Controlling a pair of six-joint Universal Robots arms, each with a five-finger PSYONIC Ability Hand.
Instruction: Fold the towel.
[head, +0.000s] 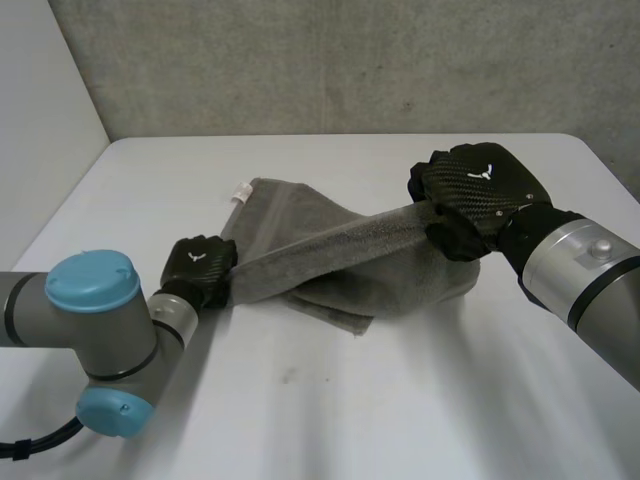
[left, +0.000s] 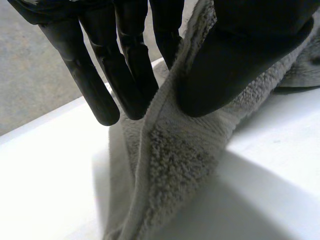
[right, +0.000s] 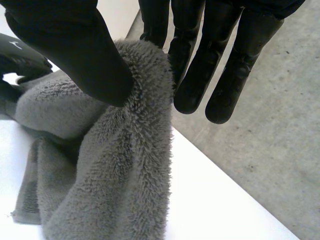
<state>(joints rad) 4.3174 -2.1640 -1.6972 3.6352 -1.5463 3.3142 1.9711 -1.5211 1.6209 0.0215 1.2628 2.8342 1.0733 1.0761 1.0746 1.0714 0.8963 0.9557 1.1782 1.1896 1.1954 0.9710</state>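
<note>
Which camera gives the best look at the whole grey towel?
The head view: the towel stretches between left hand and right hand, the rest heaped on the table. Each wrist view shows close up the part pinched by its hand.

Head camera looks down; wrist cameras, close in, share the towel.

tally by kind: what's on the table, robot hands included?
Grey towel: 1
White label on the towel: 1
Black hands pinching the towel: 2, left hand and right hand
Total: 4
</note>
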